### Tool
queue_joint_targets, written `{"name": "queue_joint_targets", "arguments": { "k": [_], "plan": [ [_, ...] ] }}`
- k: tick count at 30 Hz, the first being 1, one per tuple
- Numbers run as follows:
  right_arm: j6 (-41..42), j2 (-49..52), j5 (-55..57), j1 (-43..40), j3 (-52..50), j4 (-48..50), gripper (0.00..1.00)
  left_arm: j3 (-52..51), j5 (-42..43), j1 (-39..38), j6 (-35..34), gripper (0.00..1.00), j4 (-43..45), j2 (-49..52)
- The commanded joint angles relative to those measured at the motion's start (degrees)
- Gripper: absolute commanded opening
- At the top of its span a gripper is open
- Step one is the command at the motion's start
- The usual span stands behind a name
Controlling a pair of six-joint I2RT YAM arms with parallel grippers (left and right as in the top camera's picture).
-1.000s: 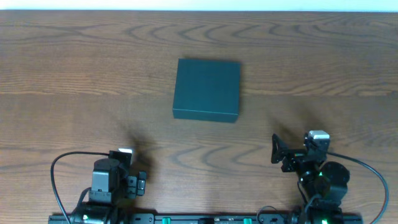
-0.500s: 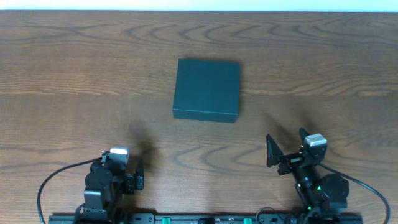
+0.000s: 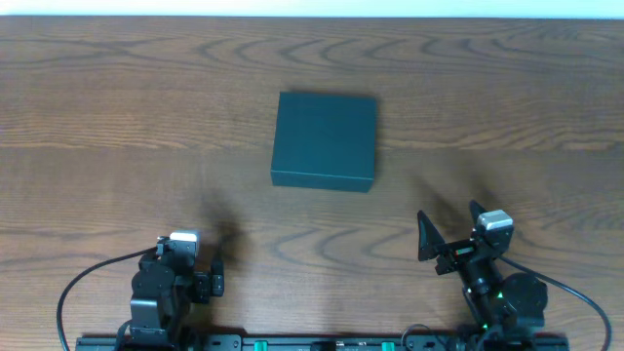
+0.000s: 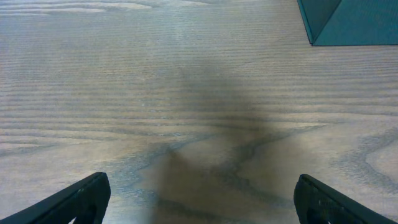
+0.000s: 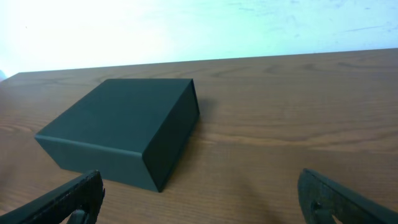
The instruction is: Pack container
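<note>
Left pincer (image 4: 202, 200) spread wide; right pincer (image 5: 202, 198) likewise (both empty)

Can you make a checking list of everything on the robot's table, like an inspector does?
Surface: wooden table, brown grain, soft shadows near the arms.
Job's things: dark teal container, lid closed, flat at mid-table, apart from both grippers; no items to pack seen.
Clutter: nothing seen.
Grippers: left gripper open, empty, over bare wood; right gripper open, empty, facing the container.
Cables: left cable and right cable, black, loop beside the arm bases, away from the container.
Surroundings: pale wall beyond the far edge.
</note>
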Motion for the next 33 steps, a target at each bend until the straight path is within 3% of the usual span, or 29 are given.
{"name": "queue_joint_targets", "arguments": {
  "k": [1,4,8,15,20,33],
  "plan": [
    [0.79,-0.42,0.17,0.52,-0.92,-0.28,0.99,-1.25,-0.42,0.35,-0.24,0.96,-0.61,-0.55],
    [0.79,-0.42,0.17,0.52,-0.92,-0.26,0.99,-1.25,-1.22,0.37,-0.24,0.95,2.82,-0.55],
    [0.79,-0.42,0.17,0.52,-0.92,-0.28,0.99,-1.31,-1.53,0.37,-0.24,0.95,26.45,-0.55],
    [0.79,-0.42,0.17,0.52,-0.92,-0.26,0.99,-6.49,-1.51,0.39,-0.24,0.95,40.72,-0.55],
    [0.79,-0.42,0.17,0.52,-0.92,-0.28,0.99,-10.91,-1.44,0.37,-0.24,0.95,40.17,-0.55],
    [0.79,-0.42,0.17,0.52,-0.92,-0.28,0.99,-10.82,-1.68,0.39,-0.24,0.96,39.26,-0.52]
  ]
}}
